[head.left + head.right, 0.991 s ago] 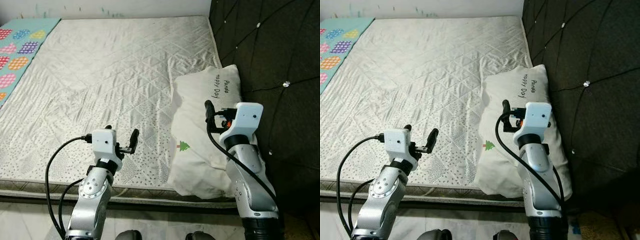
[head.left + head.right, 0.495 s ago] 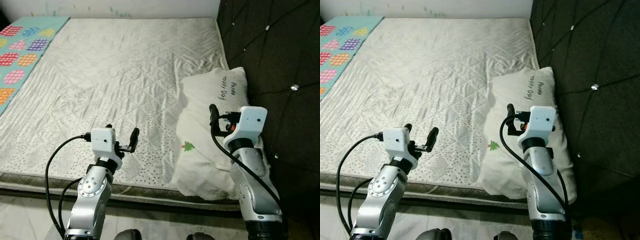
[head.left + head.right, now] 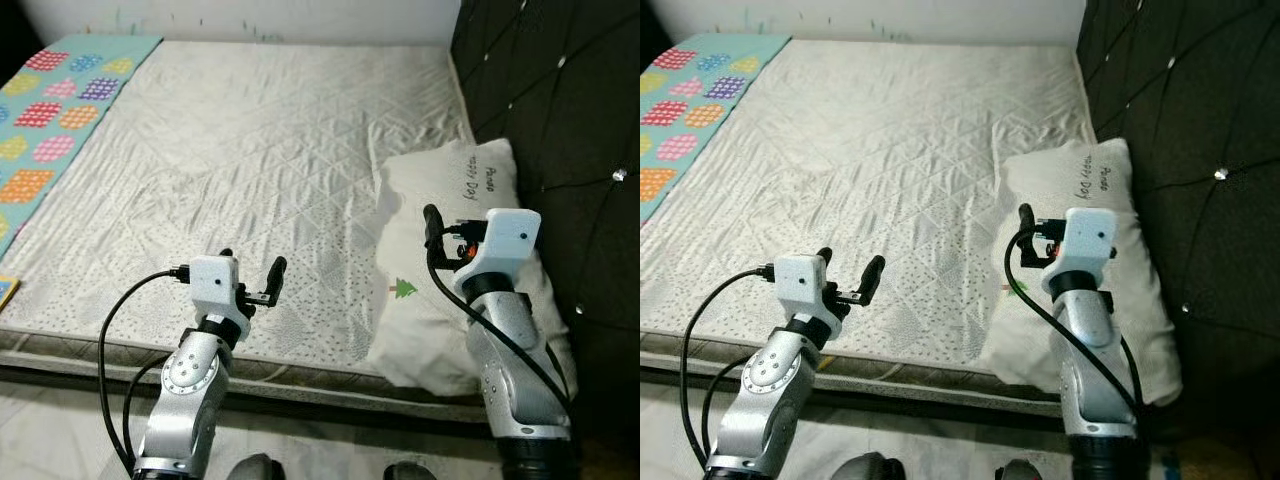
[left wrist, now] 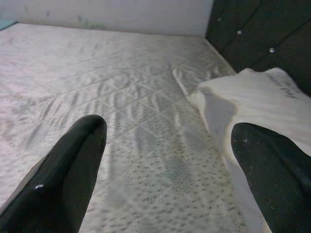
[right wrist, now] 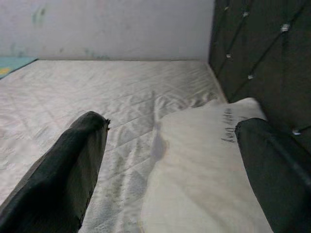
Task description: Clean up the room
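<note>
Since tidying the room is the job, the thing most likely in hand is the pillow, so the lines begin there.

Pillow [image 3: 450,270]: white, with a small green tree print and dark lettering; lies at the right of the frame on the bed, against the dark tufted headboard [image 3: 560,110], its near corner hanging over the mattress edge.
Handling: looks soft and light, likely to sag and fold when lifted; not fragile, cloth cover probably not slippery. A pinch on the overhanging corner or a side edge seems the best hold.
Right tool [image 3: 1040,228]: fingers spread wide, holding nothing; it hovers over the pillow's middle, and the right wrist view shows the pillow between the two fingers.
Left tool [image 3: 252,280]: fingers wide apart, empty; it sits lower left of centre, above the near edge of the mattress [image 3: 260,150], pillow off to its side.
Mattress: pale quilted cover, lightly creased.
Blanket [image 3: 50,120]: teal with coloured patches, along the upper left edge.
</note>
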Available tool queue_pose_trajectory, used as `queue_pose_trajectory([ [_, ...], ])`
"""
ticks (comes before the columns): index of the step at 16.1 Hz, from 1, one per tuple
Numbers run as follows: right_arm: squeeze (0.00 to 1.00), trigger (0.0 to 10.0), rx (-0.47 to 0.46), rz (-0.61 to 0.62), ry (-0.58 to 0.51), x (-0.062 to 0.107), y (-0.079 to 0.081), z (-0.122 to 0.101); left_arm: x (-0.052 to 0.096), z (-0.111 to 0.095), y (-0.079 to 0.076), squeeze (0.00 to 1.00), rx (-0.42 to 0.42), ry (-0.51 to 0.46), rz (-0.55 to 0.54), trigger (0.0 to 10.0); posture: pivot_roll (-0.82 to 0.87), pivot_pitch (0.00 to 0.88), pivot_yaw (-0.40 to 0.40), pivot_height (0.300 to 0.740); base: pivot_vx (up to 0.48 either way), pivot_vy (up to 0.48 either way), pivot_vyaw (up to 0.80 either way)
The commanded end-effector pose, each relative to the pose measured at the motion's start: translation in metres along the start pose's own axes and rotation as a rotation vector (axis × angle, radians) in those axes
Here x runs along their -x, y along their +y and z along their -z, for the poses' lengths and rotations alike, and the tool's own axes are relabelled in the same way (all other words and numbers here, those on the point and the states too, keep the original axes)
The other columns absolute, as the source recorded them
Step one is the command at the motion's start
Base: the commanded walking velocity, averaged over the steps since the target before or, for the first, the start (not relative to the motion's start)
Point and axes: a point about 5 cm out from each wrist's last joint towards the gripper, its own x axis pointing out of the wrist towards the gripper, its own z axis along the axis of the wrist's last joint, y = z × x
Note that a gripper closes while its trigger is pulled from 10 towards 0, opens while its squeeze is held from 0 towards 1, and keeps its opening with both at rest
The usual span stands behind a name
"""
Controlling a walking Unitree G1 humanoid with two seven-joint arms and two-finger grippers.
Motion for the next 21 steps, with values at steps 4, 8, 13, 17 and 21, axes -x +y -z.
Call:
queue_pose_trajectory([
  [4, 0.00, 10.0, -0.007, -0.018, 0.018, 0.0019, 0.0051, 0.0044, 0.0028, 0.0022, 0.0043, 0.00, -0.009, 0.013, -0.014, 10.0, -0.03, 0.154, 0.044, 0.740, 0.000, 0.360, 0.00],
  [8, 0.00, 10.0, -0.005, -0.019, 0.019, 0.0005, 0.0051, 0.0041, 0.0026, 0.0024, 0.0045, 0.00, -0.013, 0.015, -0.018, 10.0, -0.03, 0.156, 0.043, 0.740, 0.000, 0.368, 0.00],
  [13, 0.00, 10.0, -0.006, -0.021, 0.022, 0.0003, 0.0053, 0.0049, 0.0031, -0.0015, 0.0016, 0.00, -0.002, -0.021, 0.021, 10.0, -0.04, 0.156, 0.044, 0.740, 0.000, 0.226, 0.00],
  [17, 0.00, 10.0, -0.008, -0.022, 0.023, -0.0004, 0.0060, 0.0053, 0.0043, -0.0043, -0.0030, 0.00, 0.018, -0.036, 0.070, 10.0, -0.04, 0.156, 0.045, 0.740, 0.000, 0.000, 0.00],
  [21, 0.00, 10.0, 0.002, -0.027, 0.033, 0.0045, 0.0016, 0.0088, 0.0074, -0.0048, -0.0005, 0.00, 0.021, -0.040, 0.077, 10.0, -0.03, 0.156, 0.046, 0.740, 0.184, 0.000, 0.00],
])
